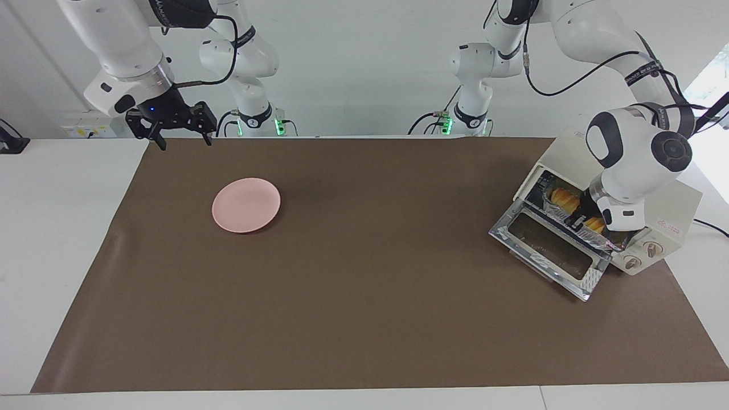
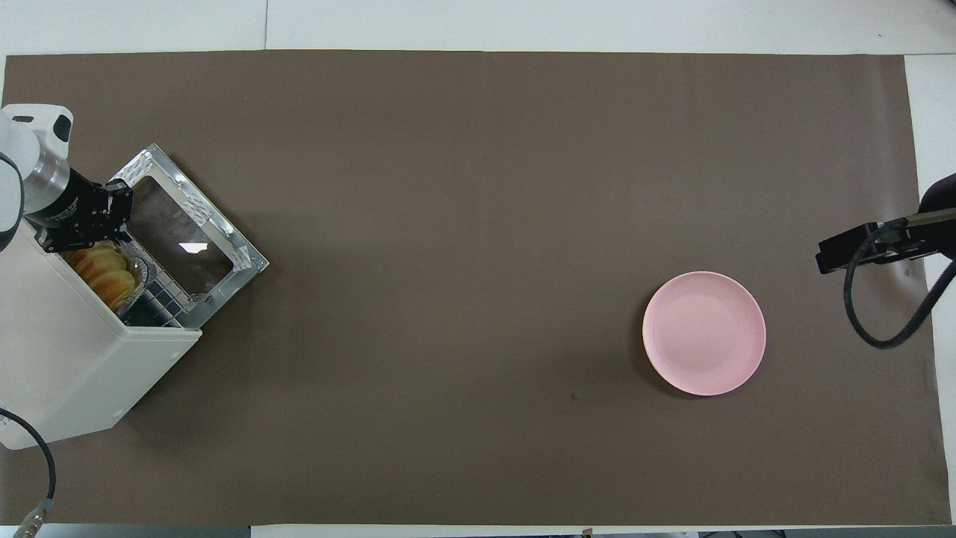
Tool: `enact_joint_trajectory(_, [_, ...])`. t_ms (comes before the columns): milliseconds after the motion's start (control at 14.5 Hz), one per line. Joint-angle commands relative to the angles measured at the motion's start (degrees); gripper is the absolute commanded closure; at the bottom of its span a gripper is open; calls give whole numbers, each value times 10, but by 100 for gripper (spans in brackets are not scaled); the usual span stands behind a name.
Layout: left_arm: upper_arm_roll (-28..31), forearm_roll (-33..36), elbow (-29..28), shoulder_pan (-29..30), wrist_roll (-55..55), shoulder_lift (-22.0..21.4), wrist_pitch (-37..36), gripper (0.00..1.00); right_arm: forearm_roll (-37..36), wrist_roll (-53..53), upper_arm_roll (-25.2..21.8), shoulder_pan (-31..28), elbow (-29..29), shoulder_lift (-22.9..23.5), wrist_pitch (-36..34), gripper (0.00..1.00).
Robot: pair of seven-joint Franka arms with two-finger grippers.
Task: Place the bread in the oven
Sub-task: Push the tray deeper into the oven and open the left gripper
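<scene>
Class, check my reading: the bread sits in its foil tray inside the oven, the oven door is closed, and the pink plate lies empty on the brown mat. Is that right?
One detail is wrong: the oven door is open, folded down flat in front of it, as the facing view shows. The rest stands: the bread sits in its foil tray inside, and the pink plate lies empty on the brown mat.

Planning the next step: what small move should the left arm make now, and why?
Probably let go and draw the left gripper out. The bread in its foil tray already sits inside the oven, whose door is down.
</scene>
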Motion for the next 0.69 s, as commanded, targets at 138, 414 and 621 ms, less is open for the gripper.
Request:
enact_joint_trajectory(138, [-3,11,-26,1,2,-23,25,25,4,9,7,-10,-6,-7,-5,0])
enact_joint_trajectory(414, [-2,11,7,-1,3,-13,57,5,4,9,7,-10,-6,-7,-5,0])
enact_joint_trajectory(621, [-4,11,55,-8,3,0,45,0,4,9,7,-10,-6,-7,-5,0])
